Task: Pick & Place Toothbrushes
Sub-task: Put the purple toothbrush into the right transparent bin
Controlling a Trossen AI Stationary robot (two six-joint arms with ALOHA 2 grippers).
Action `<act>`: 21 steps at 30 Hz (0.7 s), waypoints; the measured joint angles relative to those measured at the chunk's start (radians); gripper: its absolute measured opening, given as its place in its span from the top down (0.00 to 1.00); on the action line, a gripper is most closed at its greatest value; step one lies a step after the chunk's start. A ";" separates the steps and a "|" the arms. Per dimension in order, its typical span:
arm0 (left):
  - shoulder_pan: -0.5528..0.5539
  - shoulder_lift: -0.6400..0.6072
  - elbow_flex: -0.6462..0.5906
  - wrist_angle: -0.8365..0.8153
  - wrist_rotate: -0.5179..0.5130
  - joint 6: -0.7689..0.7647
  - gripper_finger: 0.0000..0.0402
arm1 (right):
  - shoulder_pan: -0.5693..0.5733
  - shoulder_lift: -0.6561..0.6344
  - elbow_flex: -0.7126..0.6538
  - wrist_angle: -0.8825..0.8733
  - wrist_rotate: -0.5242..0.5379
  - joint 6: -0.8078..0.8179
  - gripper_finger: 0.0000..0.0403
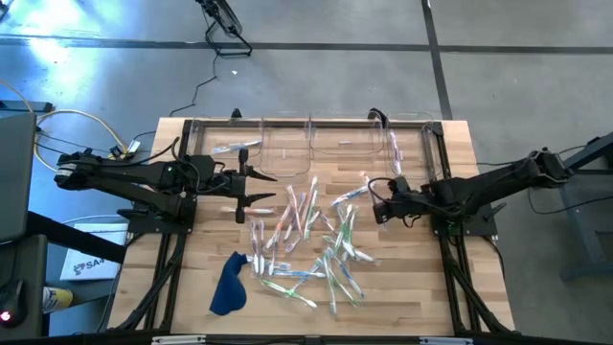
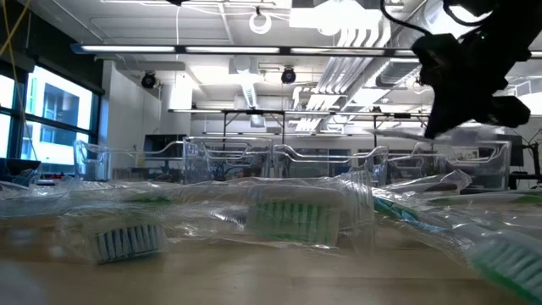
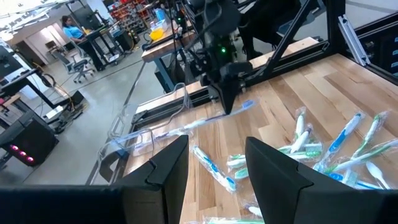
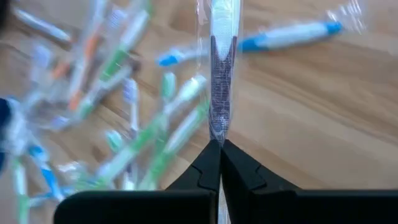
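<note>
We look down on a wooden desk (image 1: 412,287) where wrapped toothbrushes (image 1: 316,240) lie in a loose heap across the middle and front, just right of a dark blue cloth (image 1: 228,284). Along the far edge stands a row of clear plastic bins (image 1: 316,146); the leftmost bin holds at least 1 toothbrush. The right end effector (image 1: 375,203) sits at the right edge of the heap, its 2 fingers (image 4: 236,171) pressed together on the wrapper end of a single toothbrush (image 4: 222,74), which hangs clear above the desk in the right wrist view. The left end effector (image 1: 257,188) hovers left of the heap, near the leftmost bin, its fingers (image 3: 273,168) spread apart with nothing between them. In the left wrist view we see a person (image 3: 69,28) standing far back in the room.
</note>
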 joint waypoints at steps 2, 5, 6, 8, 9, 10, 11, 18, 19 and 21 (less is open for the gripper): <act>0.000 0.000 0.000 0.001 0.000 0.000 0.62 | 0.000 -0.005 0.017 0.003 0.019 -0.028 0.99; 0.000 0.000 0.000 0.004 0.000 0.000 0.62 | -0.009 -0.006 0.065 0.003 0.057 -0.087 0.99; 0.000 0.000 0.000 0.004 0.000 0.000 0.62 | -0.017 -0.006 0.084 0.004 0.066 -0.110 0.99; 0.000 0.000 0.000 0.004 0.000 -0.001 0.62 | -0.036 -0.006 0.117 0.000 0.092 -0.156 0.99; 0.000 0.000 0.000 0.004 0.000 -0.005 0.62 | -0.047 -0.006 0.136 -0.013 0.104 -0.174 0.99; 0.000 0.000 0.000 0.004 0.000 -0.012 0.62 | -0.061 -0.006 0.157 -0.034 0.118 -0.191 0.99; 0.000 0.000 0.000 0.004 0.000 -0.019 0.62 | -0.076 -0.006 0.178 -0.064 0.130 -0.207 0.99; 0.000 0.000 0.000 0.004 0.000 -0.026 0.62 | -0.223 -0.006 0.286 -0.267 0.142 -0.298 0.99; 0.000 0.000 0.000 0.004 0.000 -0.026 0.62 | -0.247 -0.006 0.293 -0.285 0.142 -0.311 0.99; 0.000 0.000 0.000 0.004 0.000 -0.026 0.62 | -0.295 -0.006 0.302 -0.304 0.142 -0.340 1.00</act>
